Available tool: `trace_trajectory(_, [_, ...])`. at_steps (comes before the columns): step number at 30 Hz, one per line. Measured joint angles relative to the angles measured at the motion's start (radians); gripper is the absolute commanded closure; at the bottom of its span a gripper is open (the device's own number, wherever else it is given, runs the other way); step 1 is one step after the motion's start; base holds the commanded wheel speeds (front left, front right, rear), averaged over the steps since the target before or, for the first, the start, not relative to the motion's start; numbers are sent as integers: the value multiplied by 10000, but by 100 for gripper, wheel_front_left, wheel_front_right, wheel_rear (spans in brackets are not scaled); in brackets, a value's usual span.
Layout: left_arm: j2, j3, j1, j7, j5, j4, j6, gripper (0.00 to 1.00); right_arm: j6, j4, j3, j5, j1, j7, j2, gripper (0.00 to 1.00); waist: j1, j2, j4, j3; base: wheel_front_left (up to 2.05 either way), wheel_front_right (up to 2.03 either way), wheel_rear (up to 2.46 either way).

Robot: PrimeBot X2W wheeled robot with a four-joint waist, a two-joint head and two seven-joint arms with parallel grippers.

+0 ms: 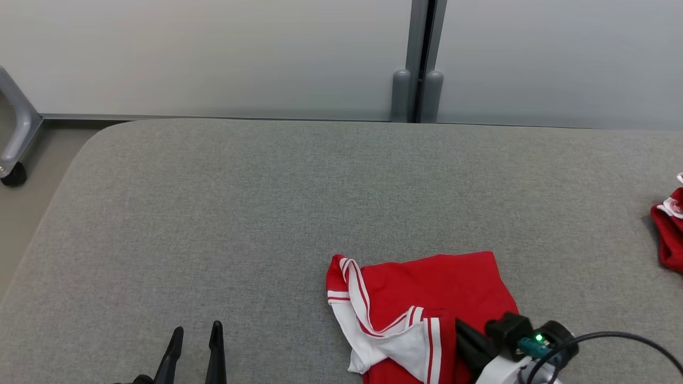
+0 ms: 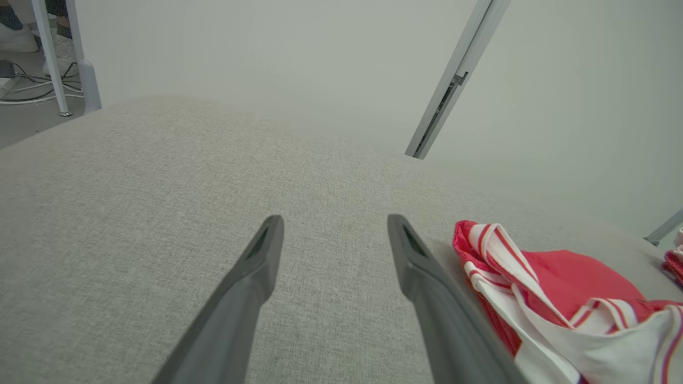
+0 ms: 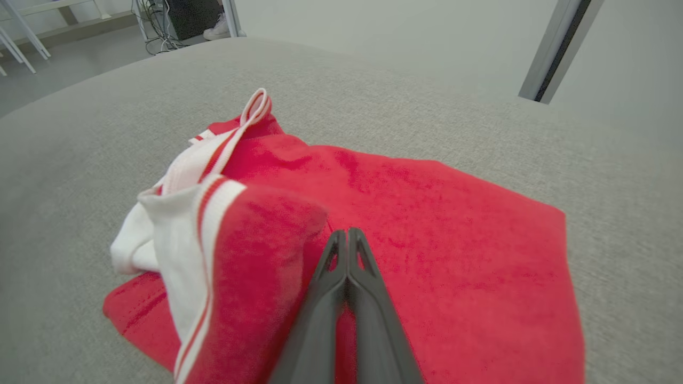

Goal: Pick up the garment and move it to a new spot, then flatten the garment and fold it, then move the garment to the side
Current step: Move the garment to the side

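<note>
Right pincer [image 3: 347, 234]: fingers pressed together, tips down on red garment [image 3: 427, 213]; no cloth visible between them. Garment lies crumpled under and ahead of tips, white striped fold just left of them. Left pincer [image 2: 336, 220]: spread, empty, garment just beside its right finger. Risk: lift comes up empty, or cloth slips out; cause: shallow bite on flat panel

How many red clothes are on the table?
2. One red garment lies near the front edge; another red cloth sits far right, cut off by the picture, so more may hide.
</note>
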Motion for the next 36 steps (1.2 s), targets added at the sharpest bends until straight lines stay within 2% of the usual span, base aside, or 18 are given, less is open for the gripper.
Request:
trace_trajectory(10, [6, 84, 20, 0, -75, -6, 86, 0, 0, -773, 3055, 606, -104, -2, -234, 100, 0, 0, 44, -55, 0, 0, 0])
trace_trajectory(13, [0, 109, 39, 0, -121, -8, 123, 0, 2, -991, 3455, 878, -93, 0, -407, 100, 0, 0, -106, -125, 0, 0, 0])
trace_trajectory(15, [0, 155, 88, 0, -153, -8, 144, 0, 0, -1149, 3312, 1012, -58, -2, -516, 100, 0, 0, -233, -192, 0, 0, 0])
trace_trajectory(18, [-2, 242, 200, 0, -153, -31, 146, 0, 0, -1542, 2499, 1045, 103, -2, -629, 100, 0, 0, -453, -331, 0, 0, 0])
trace_trajectory(19, [2, 288, 240, 0, -151, -42, 144, 0, 2, -1741, 2107, 1005, 216, -2, -679, 87, 0, 0, -535, -380, 0, 0, 0])
trace_trajectory(21, [2, 360, 259, 0, -82, -84, 144, 0, 0, -2188, 1055, 692, 539, -2, -746, 52, 0, 0, -690, -475, 0, 0, 0])
trace_trajectory(22, [-2, 430, 260, 0, -12, -107, 142, 0, 0, -2441, 437, 508, 739, -2, -771, 0, 0, 0, -762, -529, 0, 0, 0])
trace_trajectory(26, [4, 700, 441, 0, 290, -198, 144, 0, 0, -3103, -1756, -267, 1809, -4, -765, 0, 0, 0, -989, -769, 0, 0, 0])
trace_trajectory(30, [2, 913, 511, 0, 424, -364, 173, 0, 0, -3469, -3438, -846, 2693, -6, -616, 0, 0, 0, -1122, -944, 0, 0, 0])
trace_trajectory(34, [4, 1089, 679, 0, 550, -382, 165, 0, 0, -3331, -4612, -1360, 3439, -19, -499, 0, 0, 0, -1140, -1012, 0, 0, 0])
trace_trajectory(36, [0, 1110, 678, 0, 573, -364, 125, 0, 0, -3181, -4844, -1413, 3531, -19, -399, 0, 0, 0, -1117, -998, 0, 0, 0])
